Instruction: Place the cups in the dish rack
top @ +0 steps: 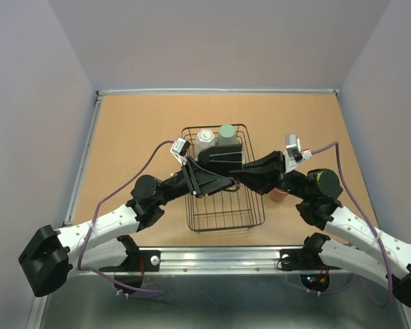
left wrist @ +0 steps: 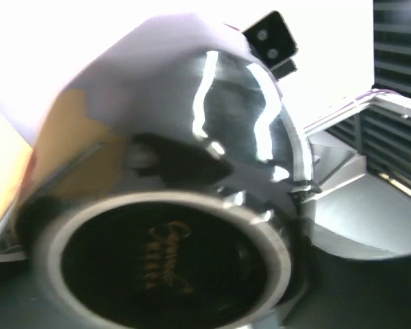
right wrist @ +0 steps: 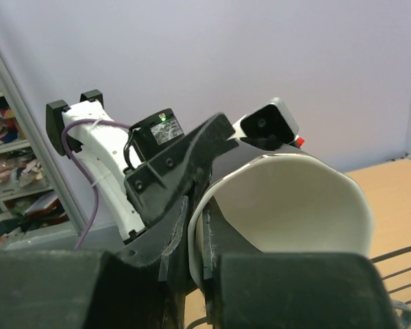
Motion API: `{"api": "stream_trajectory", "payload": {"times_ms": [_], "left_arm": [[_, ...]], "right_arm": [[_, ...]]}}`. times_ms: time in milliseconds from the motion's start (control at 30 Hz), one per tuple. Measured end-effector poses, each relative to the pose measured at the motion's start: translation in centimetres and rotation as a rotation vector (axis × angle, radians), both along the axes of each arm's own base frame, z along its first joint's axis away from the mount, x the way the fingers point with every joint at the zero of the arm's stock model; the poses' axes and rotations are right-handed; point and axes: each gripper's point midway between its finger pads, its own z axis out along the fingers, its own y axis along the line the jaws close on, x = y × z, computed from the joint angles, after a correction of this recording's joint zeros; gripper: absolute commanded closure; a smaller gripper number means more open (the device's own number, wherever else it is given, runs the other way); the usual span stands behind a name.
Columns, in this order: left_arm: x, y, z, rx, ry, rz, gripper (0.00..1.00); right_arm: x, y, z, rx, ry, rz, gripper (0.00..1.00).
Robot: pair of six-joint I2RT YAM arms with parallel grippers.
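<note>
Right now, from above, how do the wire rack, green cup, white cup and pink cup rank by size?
1. dish rack, by far the largest.
2. green tumbler and white mug: they look alike.
Unranked: pink cup, mostly hidden.

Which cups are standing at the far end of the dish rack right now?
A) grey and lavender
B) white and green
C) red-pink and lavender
B: the top view shows a white cup and a green tumbler standing side by side inside the far end of the dish rack.
</note>
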Motion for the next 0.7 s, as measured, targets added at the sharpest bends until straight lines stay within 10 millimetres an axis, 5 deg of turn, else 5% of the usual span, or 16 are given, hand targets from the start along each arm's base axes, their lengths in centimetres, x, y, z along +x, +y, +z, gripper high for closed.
{"api": "stream_trajectory", "payload": {"times_ms": [33,167,300,467,533,700], "left_arm": [[0.03,0.01,-0.11,0.005,0.009,0.001,0.62],[-0.22,0.32,0.24,-0.001,0.003,0.005,0.83],[-0.21,0.32,0.17,0.002,0.012,0.004,0.84],[-0.16,0.30,-0.01,0.010,0.018,0.007,0.59],[-0.09,0.32,0.01,0.009,0.020,0.011,0.58],[0.41,0.26,-0.34,0.022,0.025,0.038,0.83]], "right_arm": [[-0.10,-0.04,0.19,0.005,-0.007,0.002,1.00],[0.20,-0.37,0.44,0.014,-0.007,-0.020,1.00],[0.06,-0.41,0.47,0.013,-0.011,-0.017,1.00],[0.10,-0.33,0.35,0.010,-0.005,-0.015,1.00],[0.04,-0.30,0.29,0.009,-0.004,-0.011,1.00],[0.09,-0.26,0.10,0.003,0.002,-0.010,1.00]]}}
